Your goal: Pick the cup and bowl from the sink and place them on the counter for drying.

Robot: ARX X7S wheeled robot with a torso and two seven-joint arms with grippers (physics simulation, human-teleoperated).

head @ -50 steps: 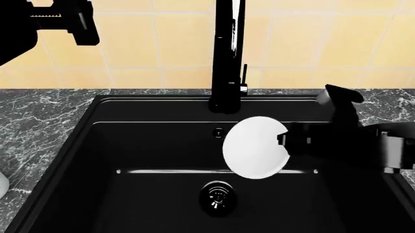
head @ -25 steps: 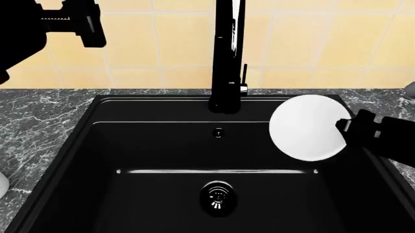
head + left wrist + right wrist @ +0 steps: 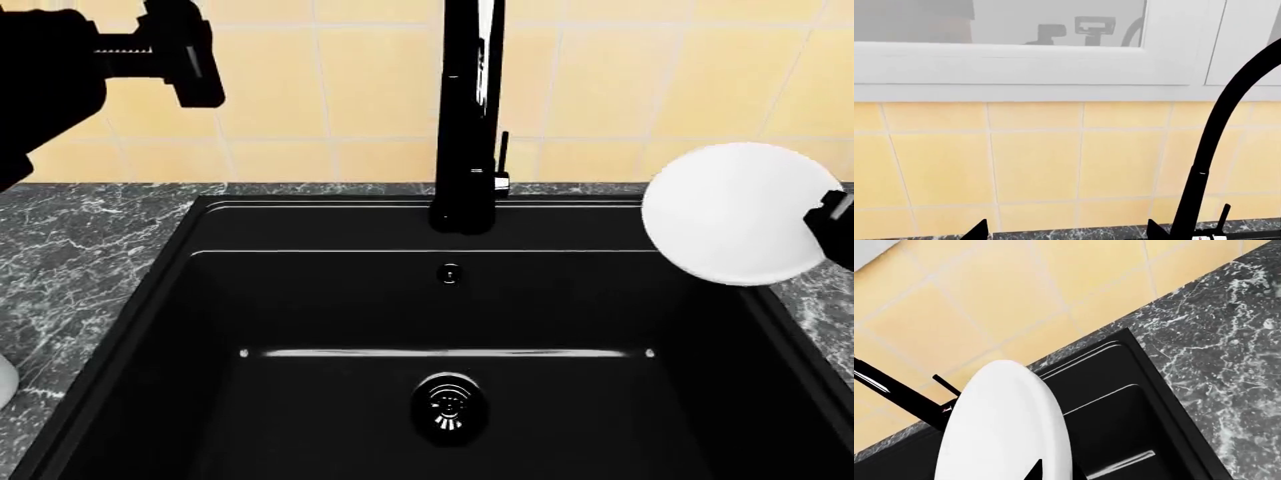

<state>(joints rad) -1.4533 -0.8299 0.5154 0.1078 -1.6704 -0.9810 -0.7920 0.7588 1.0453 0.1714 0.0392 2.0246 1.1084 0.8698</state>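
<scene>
The white bowl [image 3: 741, 213] hangs tilted on edge over the sink's right rim and the counter [image 3: 80, 240] beside it. My right gripper [image 3: 834, 225] is shut on the bowl's rim at the frame's right edge. In the right wrist view the bowl [image 3: 1001, 430] fills the near field, with the right gripper [image 3: 1054, 472] pinching its rim. The black sink [image 3: 334, 300] holds nothing but its drain [image 3: 449, 405]. My left gripper [image 3: 187, 55] is raised at the upper left; in its wrist view the left gripper [image 3: 1066, 235] is open and holds nothing. A white sliver [image 3: 4, 385] at the left edge may be the cup; I cannot tell.
The tall black faucet [image 3: 467, 110] rises behind the sink's middle, left of the bowl, and also shows as the faucet [image 3: 1214, 150]. Yellow wall tiles [image 3: 334, 90] back the counter. Marble counter [image 3: 1214, 340] runs along the sink's right side.
The right gripper has carried the bowl up and to the right, from over the sink's middle to above its right rim. The left arm has barely shifted.
</scene>
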